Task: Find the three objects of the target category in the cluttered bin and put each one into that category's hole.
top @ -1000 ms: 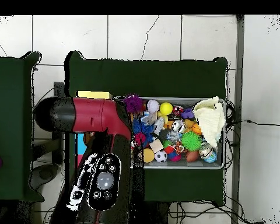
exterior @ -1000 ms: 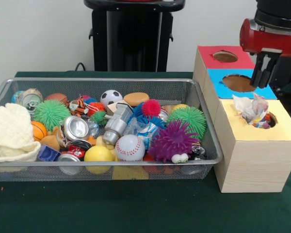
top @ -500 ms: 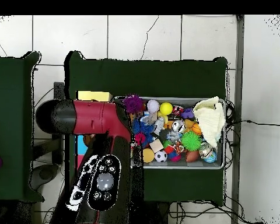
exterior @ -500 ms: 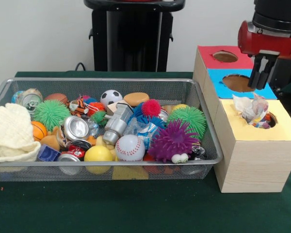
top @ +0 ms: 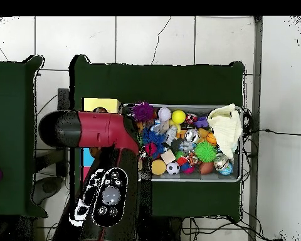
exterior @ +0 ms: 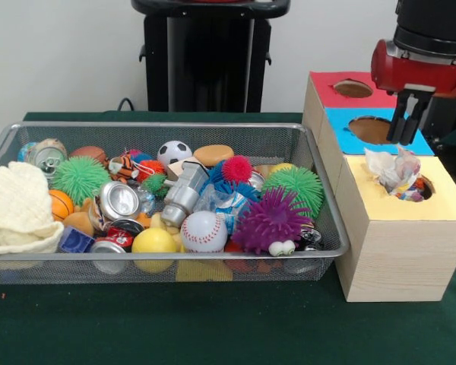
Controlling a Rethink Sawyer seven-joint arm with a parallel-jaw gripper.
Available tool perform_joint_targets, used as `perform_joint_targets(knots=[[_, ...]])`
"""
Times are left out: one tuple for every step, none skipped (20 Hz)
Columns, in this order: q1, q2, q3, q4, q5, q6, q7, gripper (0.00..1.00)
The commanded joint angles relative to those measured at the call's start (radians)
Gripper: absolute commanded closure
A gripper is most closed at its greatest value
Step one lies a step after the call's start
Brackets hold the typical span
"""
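Observation:
A wire mesh bin holds several balls, spiky toys, crushed cans and a cream cloth. To its right stand three boxes with holes on top: yellow nearest, blue behind it, red furthest. A crumpled wrapper sticks out of the yellow box's hole. My gripper hangs above the back of the yellow box, just behind the wrapper, closed with nothing between its fingers. From overhead the red arm hides the gripper; the yellow box and bin show.
A white baseball, a yellow ball and a purple spiky toy lie at the bin's front. A soccer ball sits at the back. Green cloth covers the table around the bin and boxes.
The gripper has barely moved and stays near the yellow box's hole. Overhead, the arm has shifted toward its base, uncovering more of the yellow box. The wrapper stays in the hole.

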Motion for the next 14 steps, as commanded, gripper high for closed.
perform_joint_targets(knots=[[-0.004,0.038,0.039,0.109,-0.004,-0.017,0.203,1.00],[-0.006,0.040,0.042,0.112,-0.001,-0.022,0.204,1.00],[-0.007,0.042,0.044,0.115,0.001,-0.027,0.204,1.00],[-0.010,0.043,0.049,0.120,0.002,-0.033,0.201,1.00],[-0.013,0.045,0.054,0.125,0.004,-0.040,0.198,1.00],[-0.017,0.049,0.060,0.129,0.008,-0.056,0.199,1.00],[-0.018,0.052,0.062,0.130,0.008,-0.063,0.198,1.00],[-0.020,0.055,0.064,0.132,0.009,-0.074,0.198,1.00],[-0.020,0.058,0.064,0.131,0.008,-0.079,0.199,1.00],[-0.020,0.064,0.062,0.129,0.006,-0.086,0.200,1.00],[-0.020,0.068,0.061,0.126,0.005,-0.089,0.199,1.00],[-0.021,0.075,0.060,0.121,0.004,-0.095,0.199,1.00],[-0.021,0.079,0.060,0.118,0.003,-0.099,0.197,1.00],[-0.023,0.085,0.060,0.113,0.002,-0.106,0.196,1.00]])
